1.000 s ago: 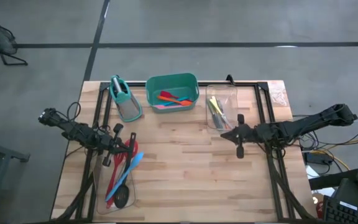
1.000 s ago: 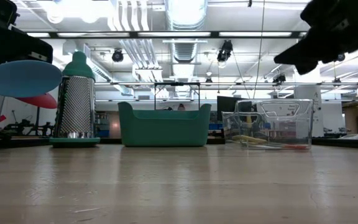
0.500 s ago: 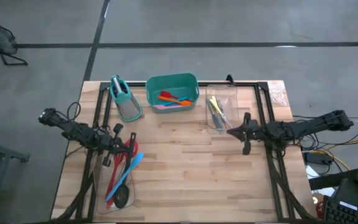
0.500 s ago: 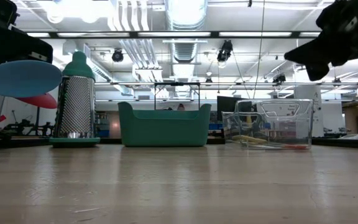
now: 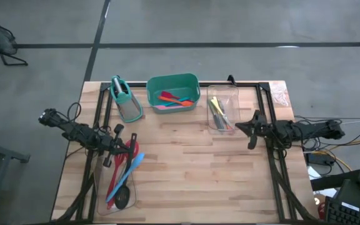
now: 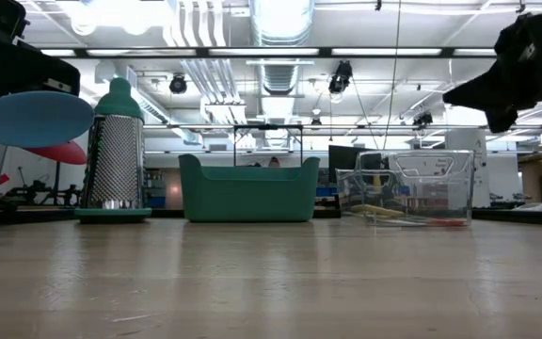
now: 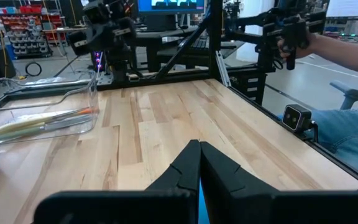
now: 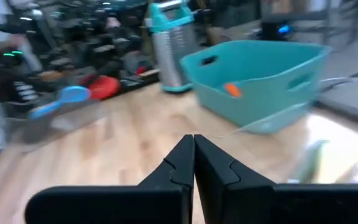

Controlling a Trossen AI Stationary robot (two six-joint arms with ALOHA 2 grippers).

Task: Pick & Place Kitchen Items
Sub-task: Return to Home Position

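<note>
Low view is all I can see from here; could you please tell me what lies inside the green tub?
Observer: From above, the green tub holds an orange spatula and a pink spatula.
Operator: Thank you. Is the right gripper carrying anything?
Observer: No. Its wrist view shows the right gripper shut, with nothing between the fingers.
Operator: And the left gripper?
Observer: The left gripper is shut too, above the left clear bin, which holds a blue spatula and a black ladle.
</note>
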